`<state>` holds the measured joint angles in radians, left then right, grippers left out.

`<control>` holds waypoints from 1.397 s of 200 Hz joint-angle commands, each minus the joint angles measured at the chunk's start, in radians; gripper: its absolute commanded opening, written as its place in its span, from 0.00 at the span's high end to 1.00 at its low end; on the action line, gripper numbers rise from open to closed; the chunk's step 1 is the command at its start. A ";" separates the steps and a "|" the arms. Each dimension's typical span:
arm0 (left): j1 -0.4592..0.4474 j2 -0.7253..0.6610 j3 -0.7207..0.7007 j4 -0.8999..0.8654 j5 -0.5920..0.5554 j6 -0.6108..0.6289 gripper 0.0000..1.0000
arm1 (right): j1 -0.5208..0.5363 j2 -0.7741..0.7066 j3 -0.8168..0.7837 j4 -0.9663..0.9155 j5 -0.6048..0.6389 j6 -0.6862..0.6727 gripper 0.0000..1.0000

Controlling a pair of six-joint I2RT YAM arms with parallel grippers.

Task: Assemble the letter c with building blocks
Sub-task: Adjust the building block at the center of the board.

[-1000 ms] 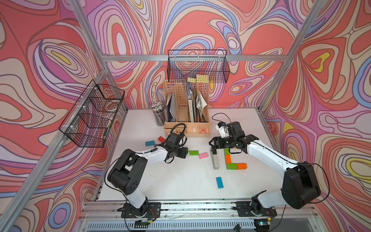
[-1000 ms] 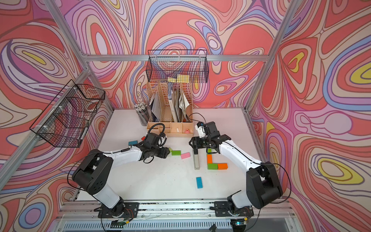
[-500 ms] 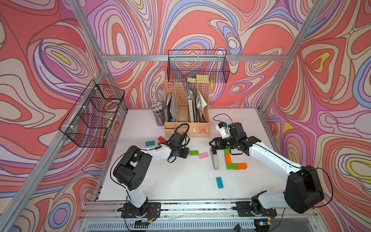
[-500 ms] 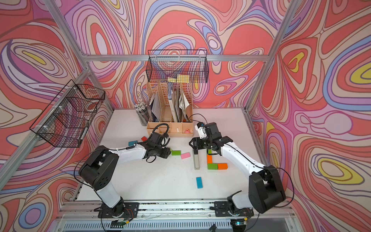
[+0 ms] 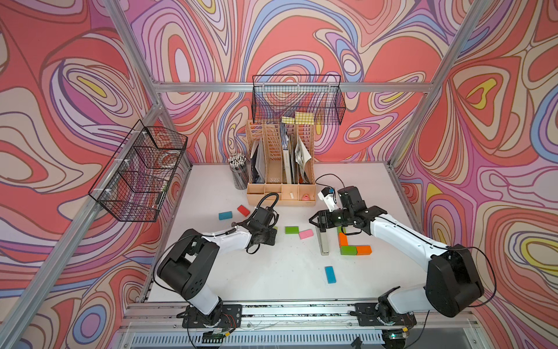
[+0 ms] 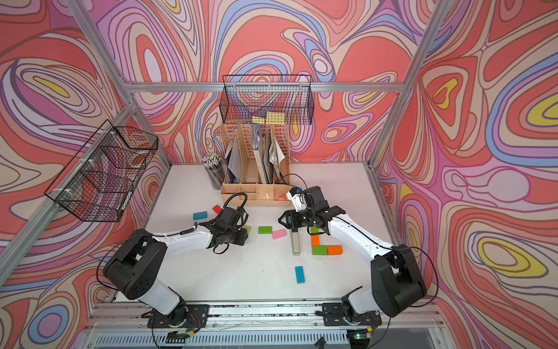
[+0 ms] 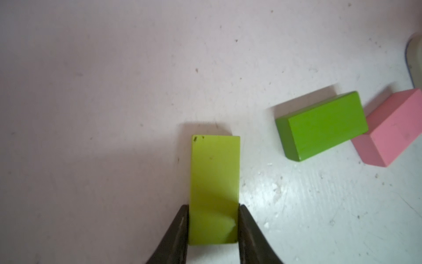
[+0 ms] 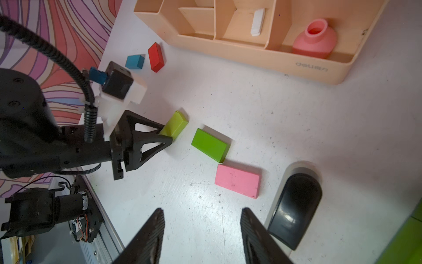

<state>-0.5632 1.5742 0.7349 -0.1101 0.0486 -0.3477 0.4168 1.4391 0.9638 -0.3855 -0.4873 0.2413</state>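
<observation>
In the left wrist view we see the left fingers (image 7: 179, 230) pinching the lime block (image 7: 214, 178) on the tabletop (image 7: 91, 91), left of centre. Both top views mostly hide that block. Our right fingers (image 8: 150, 235) stand apart, empty, and the half-built letter c (image 5: 347, 250) lies to the right.

You're looking at a lime block (image 7: 214, 178) with a matt painted face, chipped at one corner. The green block (image 7: 324, 125) carries a slight sheen; the pink block (image 7: 392, 130) is matt and scuffed. Your table (image 7: 91, 68) is white, dull, scratched and speckled. The desk organizer (image 8: 274, 60) on the far side looks like smooth beige plastic, and the stapler (image 8: 294, 205) has a glossy black top.
</observation>
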 commanded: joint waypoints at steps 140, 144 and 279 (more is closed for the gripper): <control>-0.010 -0.217 -0.178 -0.082 -0.085 -0.230 0.66 | 0.061 0.055 0.023 0.026 -0.019 0.023 0.42; -0.012 -0.217 -0.178 -0.079 -0.087 -0.233 0.66 | 0.063 0.055 0.023 0.027 -0.019 0.022 0.42; -0.026 -0.317 -0.064 -0.198 -0.118 -0.137 0.35 | 0.065 0.077 0.036 0.009 -0.009 0.005 0.39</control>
<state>-0.5838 1.3022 0.6079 -0.2390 -0.0280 -0.5121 0.4747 1.4929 0.9672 -0.3721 -0.4992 0.2592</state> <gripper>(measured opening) 0.637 0.613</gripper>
